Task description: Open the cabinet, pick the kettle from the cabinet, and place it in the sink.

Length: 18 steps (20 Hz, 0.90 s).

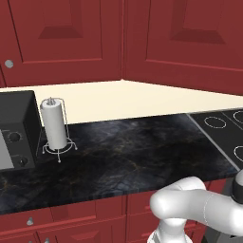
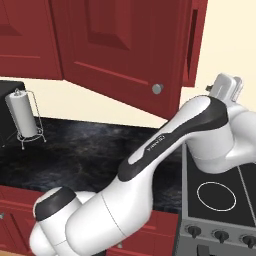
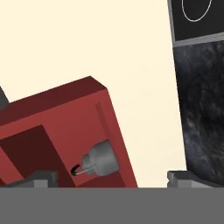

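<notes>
Grey kettle inside red cabinet

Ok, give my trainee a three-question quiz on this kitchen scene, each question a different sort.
1. True or false: the gripper is shut on the kettle.
2. What stands on the dark counter beside the microwave? A) a paper towel roll on a wire holder B) a brown bowl C) a toaster
3. Fill in: in the hand view, the grey kettle sits inside the red ___.

Key
1. False: the jaws stand wide open and the kettle is not held.
2. A
3. cabinet
</notes>
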Tool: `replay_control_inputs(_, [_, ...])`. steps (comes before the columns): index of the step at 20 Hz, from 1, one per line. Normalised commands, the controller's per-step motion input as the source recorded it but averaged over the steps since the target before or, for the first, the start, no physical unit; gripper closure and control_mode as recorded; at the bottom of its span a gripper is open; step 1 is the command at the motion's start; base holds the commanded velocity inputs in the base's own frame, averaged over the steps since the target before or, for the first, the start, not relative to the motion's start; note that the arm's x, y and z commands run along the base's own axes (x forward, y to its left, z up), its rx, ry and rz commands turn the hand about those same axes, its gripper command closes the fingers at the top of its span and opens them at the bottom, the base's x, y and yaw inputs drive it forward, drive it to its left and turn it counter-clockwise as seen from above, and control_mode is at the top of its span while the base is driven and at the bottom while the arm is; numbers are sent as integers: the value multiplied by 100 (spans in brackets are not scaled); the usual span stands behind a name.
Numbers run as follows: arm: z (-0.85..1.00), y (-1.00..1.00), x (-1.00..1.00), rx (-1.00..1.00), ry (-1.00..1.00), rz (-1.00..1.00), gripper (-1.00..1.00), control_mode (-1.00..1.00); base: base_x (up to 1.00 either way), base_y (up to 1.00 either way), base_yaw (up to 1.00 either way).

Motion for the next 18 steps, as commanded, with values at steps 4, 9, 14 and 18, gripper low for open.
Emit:
replay_control_inputs(4, [-3, 0, 9, 2, 0, 7, -100, -100, 0, 0, 0])
replay_control_inputs(9, [-6, 0, 14, 0, 0, 9, -100, -100, 0, 0, 0])
replay_control_inputs(14, [-4, 0, 24, 1, 2, 5, -100, -100, 0, 0, 0])
replay_control_inputs(18, [-1, 0, 28, 2, 1, 5, -100, -100, 0, 0, 0])
